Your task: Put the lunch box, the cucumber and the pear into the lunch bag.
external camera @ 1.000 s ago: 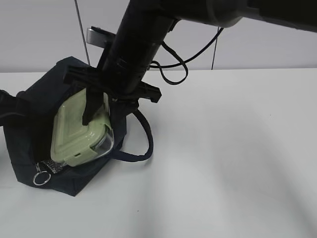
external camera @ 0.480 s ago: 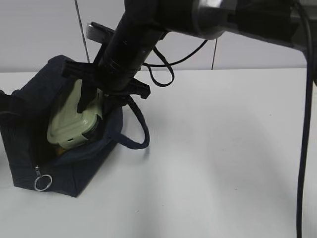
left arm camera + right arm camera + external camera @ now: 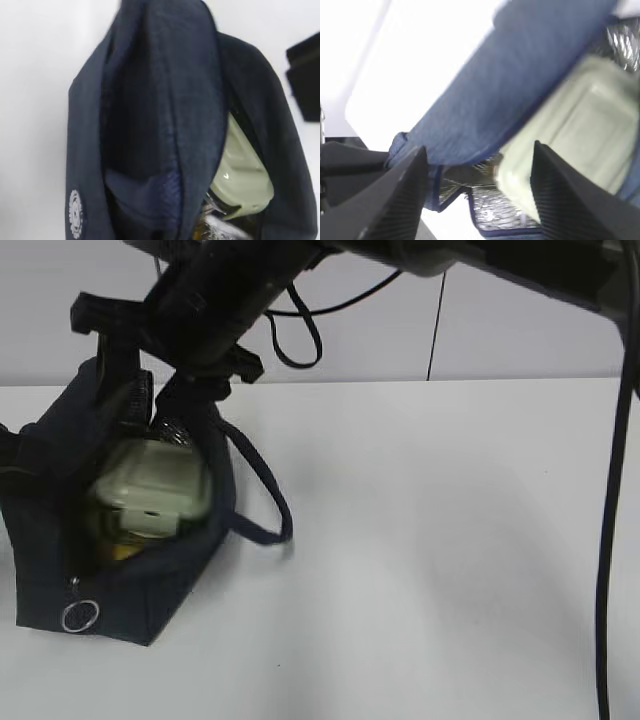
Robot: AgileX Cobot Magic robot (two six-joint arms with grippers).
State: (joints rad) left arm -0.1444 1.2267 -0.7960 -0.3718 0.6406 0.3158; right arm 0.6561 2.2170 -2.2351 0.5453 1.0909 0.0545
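The navy lunch bag (image 3: 160,585) stands open at the left of the table. The lunch box (image 3: 155,485), pale green lid up, lies inside it, free of any gripper. A yellow-orange bit (image 3: 122,548) shows under the box, probably the pear. The cucumber is hidden. My right gripper (image 3: 150,400) hangs open and empty just above the bag's mouth; in the right wrist view (image 3: 480,200) its fingers straddle the lunch box (image 3: 570,130) and the bag's wall (image 3: 520,75). A raised fold of the bag (image 3: 160,125) fills the left wrist view, pinched by my left gripper, whose fingers are hidden.
The bag's loop handle (image 3: 265,510) lies on the white table to its right. The zipper's ring pull (image 3: 80,616) hangs at the front corner. A black cable (image 3: 605,540) hangs at the far right. Silver lining (image 3: 505,210) shows inside the bag.
My right gripper has let go of the lunch box and risen up and to the left. The box has sunk deeper into the bag and lies flatter.
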